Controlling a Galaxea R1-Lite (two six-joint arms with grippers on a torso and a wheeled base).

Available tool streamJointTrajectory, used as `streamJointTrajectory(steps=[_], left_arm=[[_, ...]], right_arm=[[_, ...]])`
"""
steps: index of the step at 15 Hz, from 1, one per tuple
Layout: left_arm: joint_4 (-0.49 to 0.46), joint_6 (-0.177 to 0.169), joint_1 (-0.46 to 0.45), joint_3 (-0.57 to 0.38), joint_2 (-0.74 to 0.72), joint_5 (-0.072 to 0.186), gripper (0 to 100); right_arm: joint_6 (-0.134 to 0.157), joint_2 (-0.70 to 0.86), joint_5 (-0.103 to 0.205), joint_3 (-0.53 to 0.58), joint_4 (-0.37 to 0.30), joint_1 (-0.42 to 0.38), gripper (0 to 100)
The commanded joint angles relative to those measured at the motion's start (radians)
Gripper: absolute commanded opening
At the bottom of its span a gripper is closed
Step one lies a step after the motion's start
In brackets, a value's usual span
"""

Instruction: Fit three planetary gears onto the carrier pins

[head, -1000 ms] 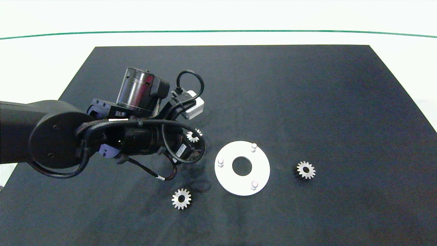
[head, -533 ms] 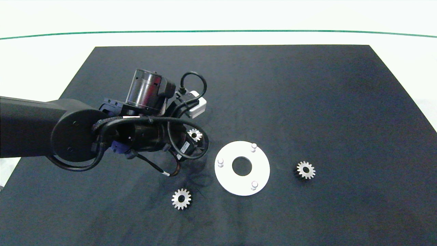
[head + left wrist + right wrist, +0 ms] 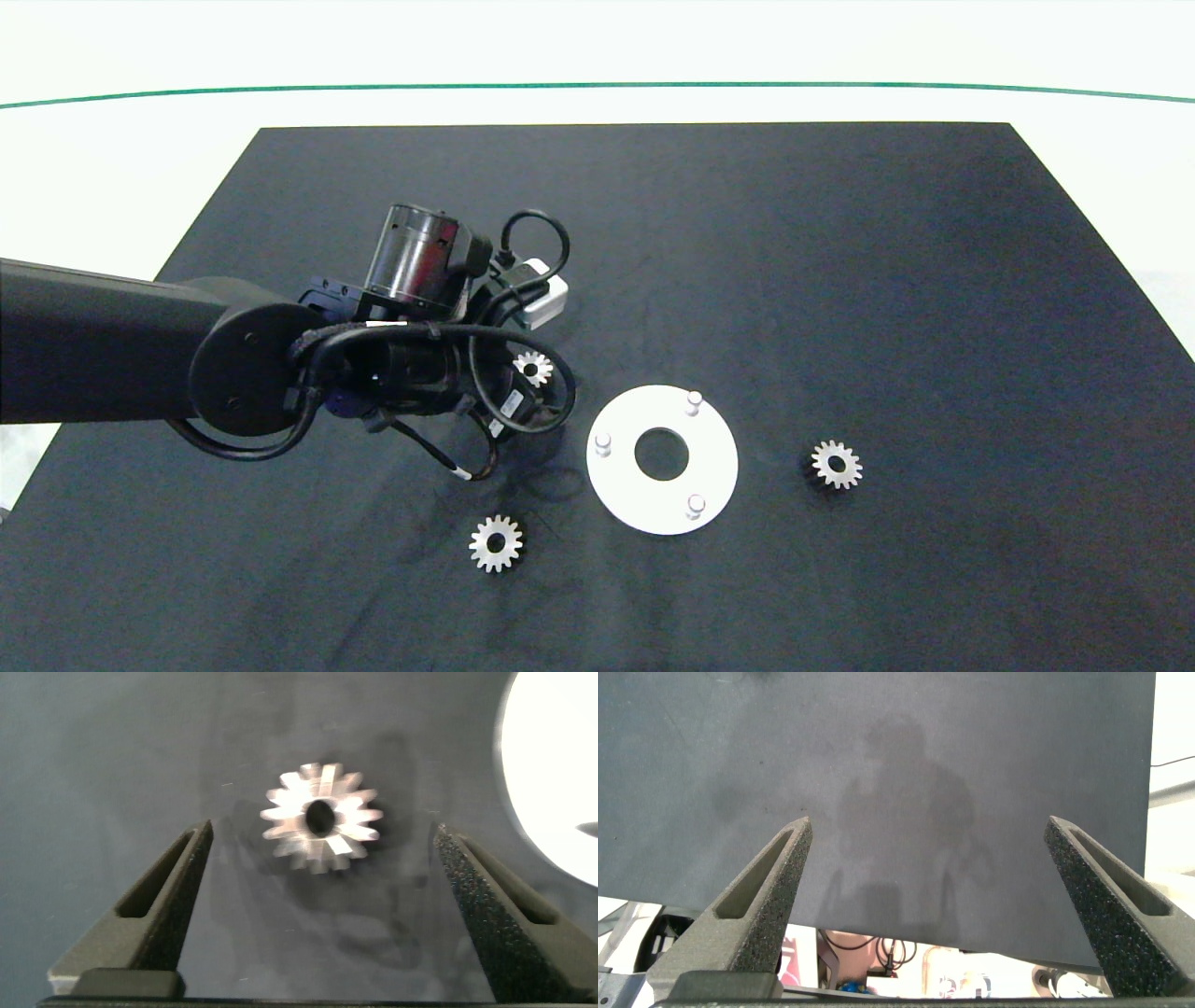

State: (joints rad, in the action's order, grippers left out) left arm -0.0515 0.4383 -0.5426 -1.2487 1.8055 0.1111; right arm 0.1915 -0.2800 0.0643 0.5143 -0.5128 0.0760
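Left gripper: jaws spread wide, straddling one of the planetary gears, which lies flat on the desk — no contact yet. Over the last sec the arm has advanced approx. to centre over this gear, so the pick looks imminent. White disc just beside; carrier pins all bare. Other 2 gears untouched. Right gripper: jaws spread, parked off-scene.
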Motion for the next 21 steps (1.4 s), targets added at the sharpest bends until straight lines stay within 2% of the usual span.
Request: streamJointTrajectory(steps=[1,21], left_arm=[[-0.002,0.003,0.009,-0.009,-0.002,0.001,90],[0.027,-0.001,0.004,-0.006,0.028,-0.002,50]], right_arm=[[0.002,0.001,0.000,-0.002,-0.003,0.001,100],[0.000,0.001,0.000,0.000,-0.001,0.001,100]])
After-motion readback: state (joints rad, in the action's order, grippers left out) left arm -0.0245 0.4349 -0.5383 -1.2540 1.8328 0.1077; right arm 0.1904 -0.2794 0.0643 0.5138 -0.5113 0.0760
